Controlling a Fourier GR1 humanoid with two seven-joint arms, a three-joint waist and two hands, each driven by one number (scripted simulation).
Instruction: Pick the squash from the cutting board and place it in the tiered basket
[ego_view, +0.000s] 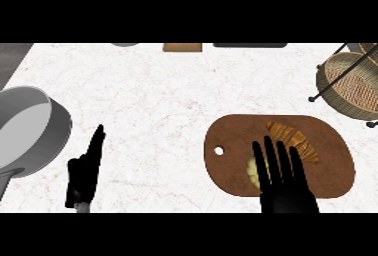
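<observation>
Right hand over the squash, grasp not yet made

The squash (253, 170), pale yellow, lies on the near-left part of the cutting board (332, 160), mostly hidden under the right hand (284, 172), whose fingers are straight and spread, pointing far. To grasp well, I judge the fingers should lower and curl round the squash before lifting toward the tiered basket (354, 82) at far right. A croissant lies just beyond. The left hand (85, 172) rests open near left, beside a grey pan (29, 132).
</observation>
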